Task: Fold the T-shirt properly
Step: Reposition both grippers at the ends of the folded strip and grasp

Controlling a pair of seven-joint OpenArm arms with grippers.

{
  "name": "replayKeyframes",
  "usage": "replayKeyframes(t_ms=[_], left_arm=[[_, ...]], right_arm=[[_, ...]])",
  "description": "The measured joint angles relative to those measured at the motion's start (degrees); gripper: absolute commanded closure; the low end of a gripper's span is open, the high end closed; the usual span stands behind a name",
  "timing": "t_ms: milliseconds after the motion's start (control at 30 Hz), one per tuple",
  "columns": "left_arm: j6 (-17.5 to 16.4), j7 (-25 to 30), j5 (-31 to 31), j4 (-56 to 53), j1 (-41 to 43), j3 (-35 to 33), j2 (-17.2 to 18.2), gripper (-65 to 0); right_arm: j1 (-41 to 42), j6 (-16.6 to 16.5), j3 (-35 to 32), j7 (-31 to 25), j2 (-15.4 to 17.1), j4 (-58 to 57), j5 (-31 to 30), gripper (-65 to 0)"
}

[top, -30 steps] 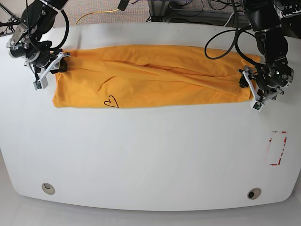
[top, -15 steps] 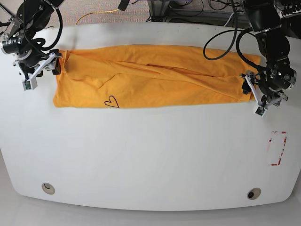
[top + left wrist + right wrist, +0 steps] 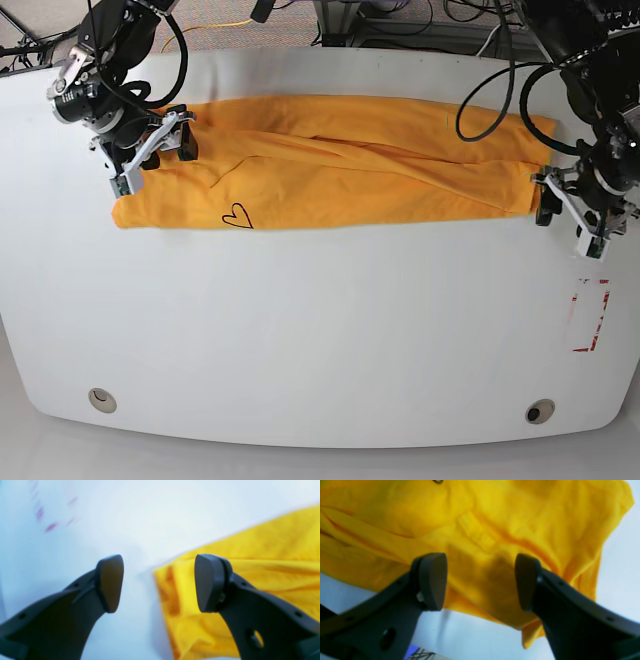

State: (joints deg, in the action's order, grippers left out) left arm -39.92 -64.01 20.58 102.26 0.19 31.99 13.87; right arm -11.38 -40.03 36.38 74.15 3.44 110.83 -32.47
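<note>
Two claws: both of mine are standing wide apart, and neither is gripping anything.
Table [image 3: 320, 330]: the white top is carrying everything, and I am working over its far half.
T-shirt [image 3: 330, 165]: the orange-yellow cloth is lying across the far part of the table as a long, rumpled band, folded lengthwise, stretching from my right arm's side to my left arm's side.
Right claw [image 3: 481, 581]: I am hovering it over the end of the shirt on the base view's left; the fingers are gaping with only folded yellow fabric showing between them, and I cannot tell whether the tips are brushing the cloth.
Left claw [image 3: 158, 583]: I am holding it at the other end of the shirt, on the base view's right; one finger is sitting over bare table and the other over the cloth, with the shirt's edge running between them and nothing pinched.
Marked rectangle [image 3: 590, 315]: a red-and-white outline is lying on the table near my left claw, apart from the shirt.
Heart [image 3: 236, 215]: a small black outline is showing on the shirt near its front edge, toward my right claw.
Writing: I am finding no readable words on the cloth as it is lying now.
</note>
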Motion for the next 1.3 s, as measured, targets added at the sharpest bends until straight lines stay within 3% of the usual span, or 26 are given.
replayKeyframes(t_ms=[233,367,600,867,1300], left_arm=[[-0.1,-4.4,5.1,-3.1,0.7,2.3,-0.5,-42.1],[0.0,-4.5,8.1,-5.3,3.1,7.9,1.4,-42.1],[0.0,-5.0,16.7,-14.6,5.8,7.6,3.4,-42.2],[0.0,-4.8,17.7,-20.9,6.0,7.3,3.7,-42.2],[0.0,-0.6,18.4,-22.6,4.9,4.0,1.5,-42.2]], right_arm=[[0.2,0.1,0.0,-1.6,-0.2,-6.8,0.4,-40.7],[0.2,0.1,-0.1,-2.8,0.1,-9.6,0.5,-40.7],[0.2,0.1,-0.1,-3.6,1.2,-10.5,0.1,-40.7],[0.1,0.1,-0.3,-3.6,1.4,-10.5,0.1,-40.7],[-0.2,0.1,-0.1,-3.6,1.4,-10.5,0.1,-40.7]])
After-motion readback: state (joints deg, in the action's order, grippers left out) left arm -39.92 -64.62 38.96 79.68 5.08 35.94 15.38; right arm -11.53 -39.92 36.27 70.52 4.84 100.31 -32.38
